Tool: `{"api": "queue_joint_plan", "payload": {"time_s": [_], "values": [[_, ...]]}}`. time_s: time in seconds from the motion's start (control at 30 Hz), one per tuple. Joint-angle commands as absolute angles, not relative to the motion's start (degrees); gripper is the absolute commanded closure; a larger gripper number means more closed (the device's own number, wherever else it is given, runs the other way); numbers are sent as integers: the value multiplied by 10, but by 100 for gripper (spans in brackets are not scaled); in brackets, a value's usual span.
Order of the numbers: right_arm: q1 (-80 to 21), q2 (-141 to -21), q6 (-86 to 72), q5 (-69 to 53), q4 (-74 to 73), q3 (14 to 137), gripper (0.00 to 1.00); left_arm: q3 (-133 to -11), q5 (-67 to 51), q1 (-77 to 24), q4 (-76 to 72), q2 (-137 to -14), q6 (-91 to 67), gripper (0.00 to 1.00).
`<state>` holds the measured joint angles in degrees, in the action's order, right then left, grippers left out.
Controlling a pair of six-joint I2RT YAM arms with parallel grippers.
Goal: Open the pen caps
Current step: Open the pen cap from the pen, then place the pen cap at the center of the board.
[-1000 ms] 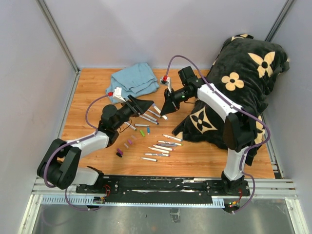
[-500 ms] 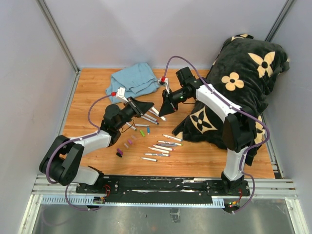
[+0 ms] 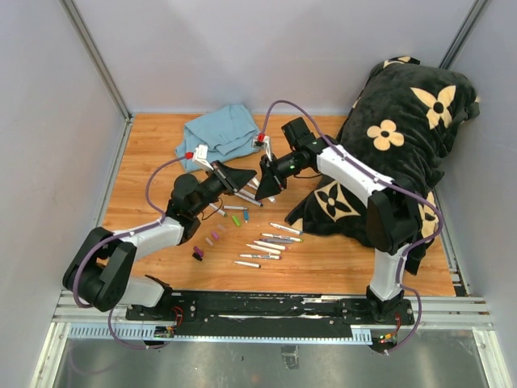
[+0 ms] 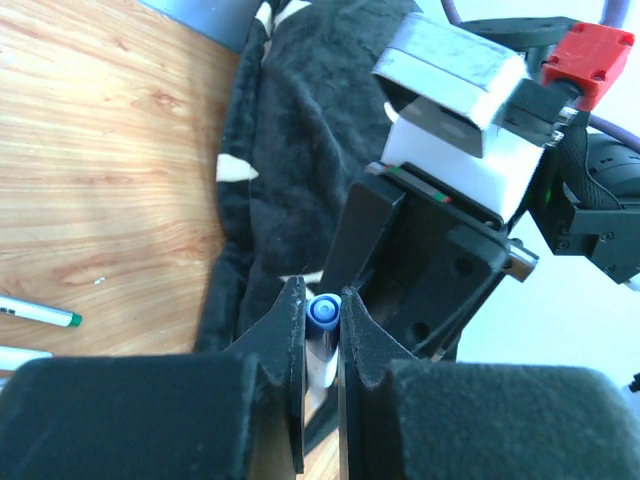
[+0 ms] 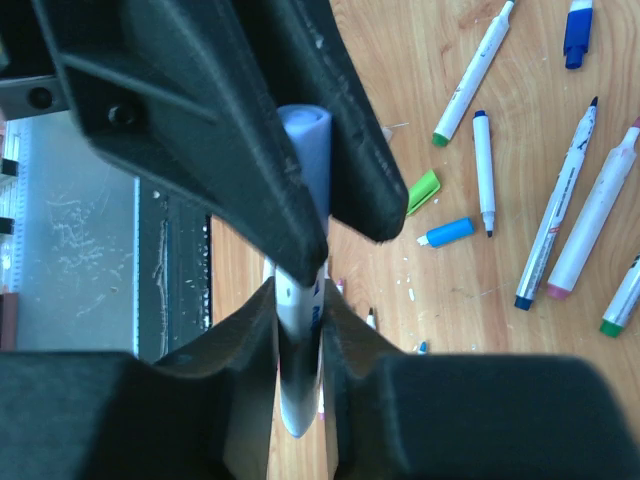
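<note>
blue pen cap (image 4: 322,314) clamped in left gripper (image 4: 322,293), end-on in left wrist view

Wood table (image 3: 145,162) w/ blue cloth (image 3: 218,133), blk floral blanket (image 3: 396,121), loose markers (image 3: 266,245) & pen caps (image 3: 235,219)

Blue cloth (image 3: 220,133) far edge — black flowered blanket (image 3: 404,121) right.

counter (image 3: 145,153) is showing smooth varnished wood grain. blanket (image 3: 404,81) is looking plush and fuzzy, towel (image 3: 222,129) is looking soft matt cloth. left end effector fingers (image 4: 285,335) are reading matt black plastic. blue pen cap (image 4: 322,312) is shining, glossy smooth plastic.
</note>
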<state>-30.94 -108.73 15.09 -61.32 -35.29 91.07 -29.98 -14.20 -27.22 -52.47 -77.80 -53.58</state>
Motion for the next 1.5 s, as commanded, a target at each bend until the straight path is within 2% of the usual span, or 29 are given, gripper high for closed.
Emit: {"api": "queue_joint_plan", "payload": {"time_s": [0.0, 0.07, 0.4, 0.57, 0.8, 0.97, 1.33, 1.47], "values": [[-327, -1071, 141, -618, -342, 908, 90, -292, -131, -277, -532, -757, -516, 100], [-327, -1070, 146, -618, -343, 905, 99, -296, -117, -270, -517, -748, -504, 100], [-330, -1083, 152, -655, -336, 887, 99, -376, -135, -35, -459, -714, -558, 100], [-331, -1086, 148, -639, -334, 886, 99, -350, -119, -20, -408, -680, -534, 100], [-331, -1084, 145, -626, -331, 884, 99, -247, -3, -6, -212, -632, -522, 100], [-331, -1089, 140, -620, -329, 885, 99, -273, 24, 10, -125, -684, -527, 100], [-331, -1088, 139, -614, -330, 886, 99, -445, 11, 40, 30, -929, -504, 99], [-331, -1088, 138, -614, -330, 886, 99, -460, 1, 48, 30, -956, -497, 94]]}}
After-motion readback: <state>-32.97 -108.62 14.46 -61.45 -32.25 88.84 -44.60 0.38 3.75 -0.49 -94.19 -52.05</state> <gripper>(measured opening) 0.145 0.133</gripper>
